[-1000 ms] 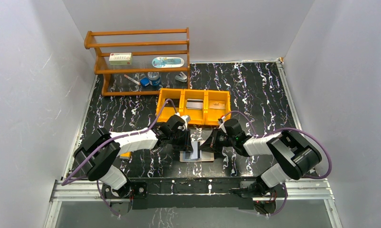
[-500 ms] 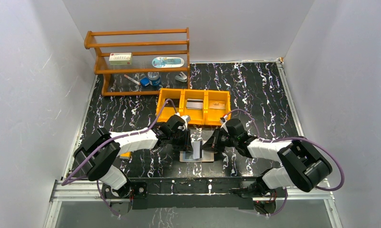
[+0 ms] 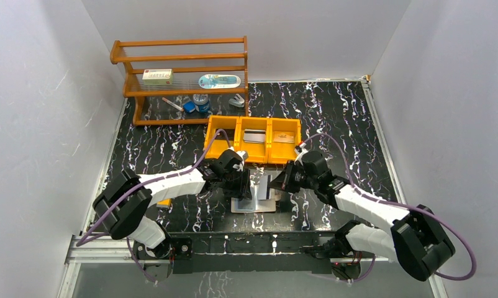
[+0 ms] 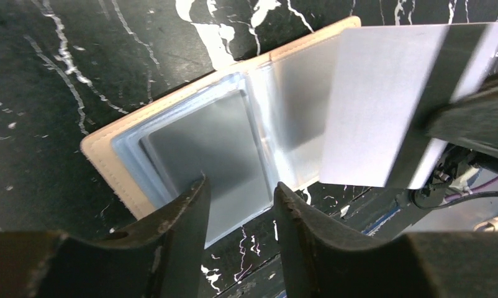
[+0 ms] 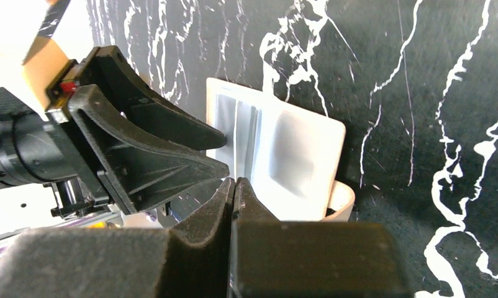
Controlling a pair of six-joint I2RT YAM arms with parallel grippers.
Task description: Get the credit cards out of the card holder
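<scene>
The tan card holder (image 3: 254,205) (image 4: 104,155) lies spread open on the black marbled table, its clear sleeves (image 4: 203,133) facing up. My right gripper (image 3: 277,185) (image 5: 234,185) is shut on a grey-silver credit card (image 4: 377,105) with a black stripe. It holds the card clear of the holder, tilted above its right half (image 3: 264,185). My left gripper (image 3: 244,184) (image 4: 240,195) hovers open over the left sleeve's near edge, with nothing between its fingers (image 4: 184,230). In the right wrist view the holder (image 5: 296,155) lies just beyond my shut jaws, its closure tab (image 5: 343,200) curling up.
An orange three-compartment tray (image 3: 221,141) stands right behind both grippers, with a card in the middle bin (image 3: 254,135) and one in the right bin (image 3: 284,138). A wooden rack (image 3: 181,59) with small items stands at the back left. White walls close in both sides.
The right gripper has pulled the striped card up out of the holder and lifted it rightward. The left gripper has opened and let go of the sleeve.
</scene>
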